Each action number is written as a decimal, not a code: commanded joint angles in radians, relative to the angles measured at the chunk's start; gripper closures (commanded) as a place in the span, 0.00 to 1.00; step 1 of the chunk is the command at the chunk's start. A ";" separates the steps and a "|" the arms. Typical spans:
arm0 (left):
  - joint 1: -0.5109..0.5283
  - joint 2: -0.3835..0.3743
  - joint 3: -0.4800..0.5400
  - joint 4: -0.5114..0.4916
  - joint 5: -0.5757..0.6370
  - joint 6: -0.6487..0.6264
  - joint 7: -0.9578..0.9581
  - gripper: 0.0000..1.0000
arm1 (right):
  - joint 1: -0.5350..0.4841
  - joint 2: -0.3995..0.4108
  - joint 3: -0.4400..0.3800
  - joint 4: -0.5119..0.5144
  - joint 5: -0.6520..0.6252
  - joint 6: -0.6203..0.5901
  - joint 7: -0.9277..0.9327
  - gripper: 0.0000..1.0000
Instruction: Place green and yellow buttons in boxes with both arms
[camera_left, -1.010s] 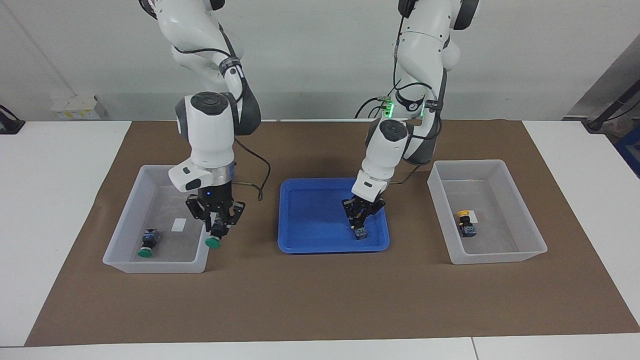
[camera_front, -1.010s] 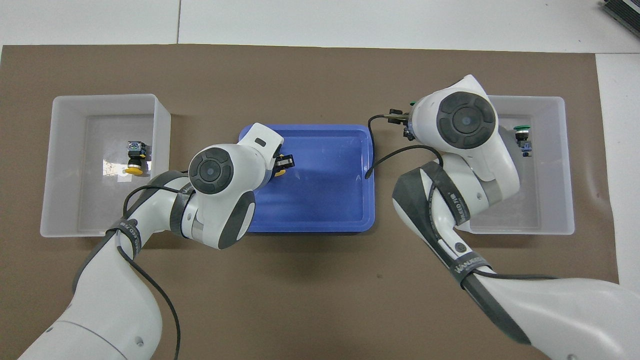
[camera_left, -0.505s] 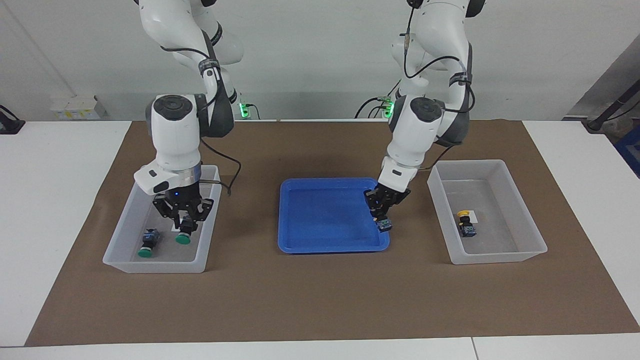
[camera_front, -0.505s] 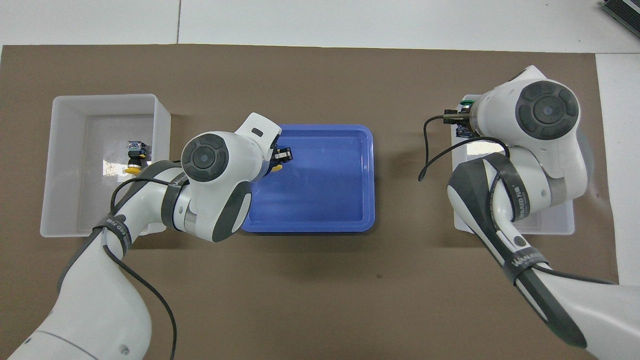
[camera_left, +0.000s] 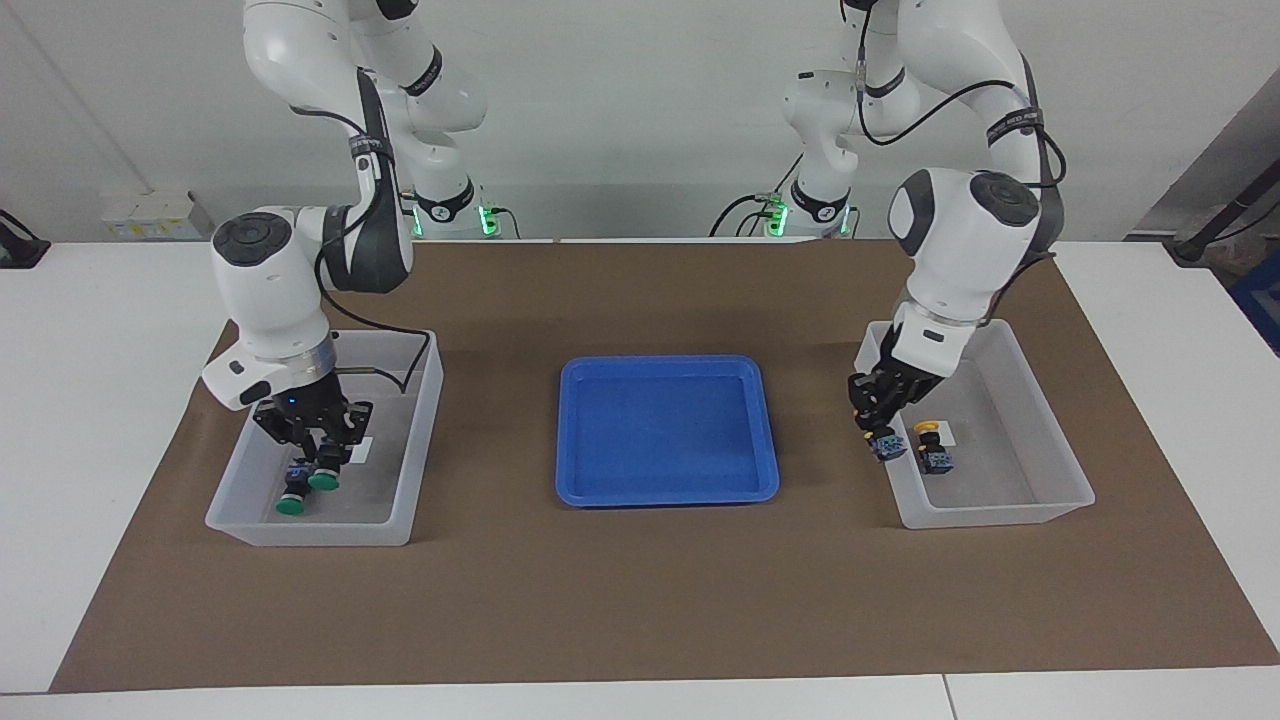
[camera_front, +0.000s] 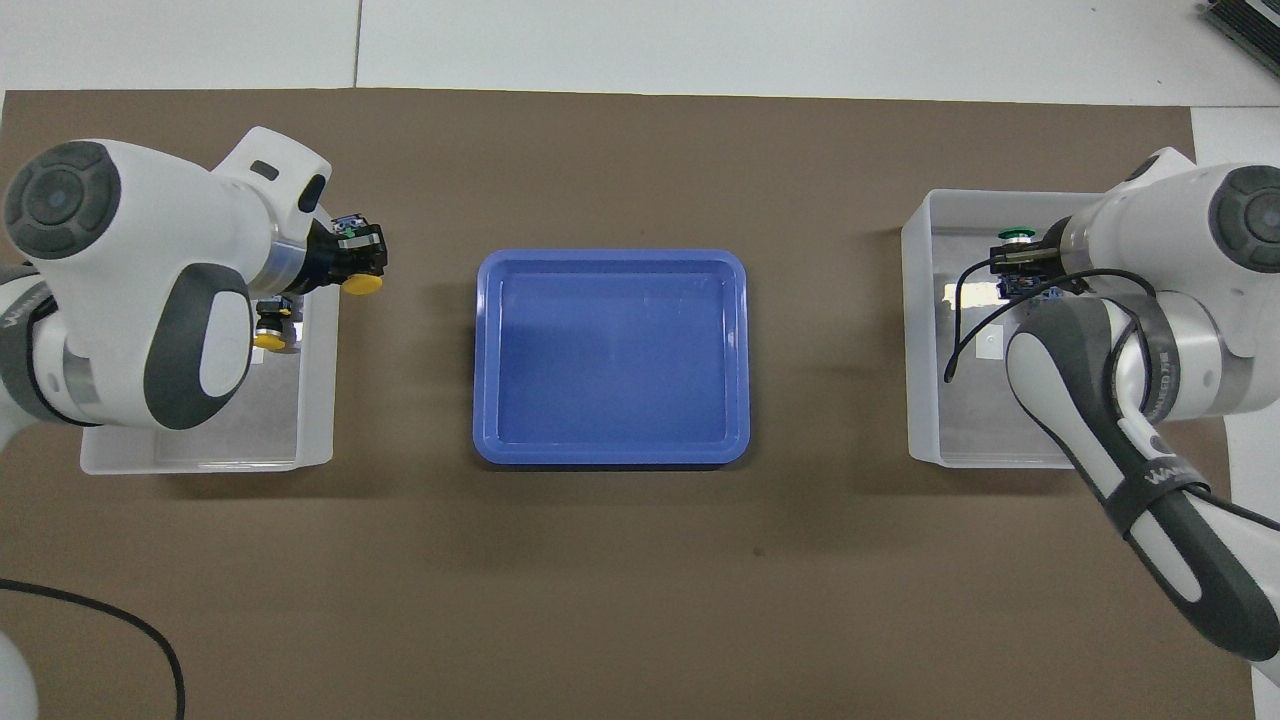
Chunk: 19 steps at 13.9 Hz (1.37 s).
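Note:
My right gripper is shut on a green button, still high at the translucent box at the right arm's end, with a second green button lying there. In the overhead view this gripper and its green cap show; the arm hides the lying button. My left gripper is shut on a yellow button over the tray-side wall of the other box. A second yellow button lies in it. The overhead view shows the left gripper, its held yellow cap and the lying button.
A shallow blue tray sits between the two boxes on the brown mat, with nothing in it; it also shows in the overhead view. White table lies around the mat.
Both arms swung outward from the blue tray. The right gripper carried its green button to its box and lowered it a little. The left gripper lifted its yellow button from the tray to its box's wall.

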 joint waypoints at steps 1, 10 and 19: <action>0.099 -0.010 -0.010 -0.009 0.017 -0.018 0.170 1.00 | -0.025 0.043 0.013 -0.007 0.025 0.071 -0.039 1.00; 0.253 -0.060 -0.009 -0.315 0.016 0.255 0.408 1.00 | -0.051 0.089 0.012 -0.025 0.025 0.095 -0.057 0.29; 0.248 -0.044 -0.010 -0.219 0.017 0.167 0.445 0.11 | -0.029 -0.107 0.015 -0.004 0.073 -0.109 0.002 0.00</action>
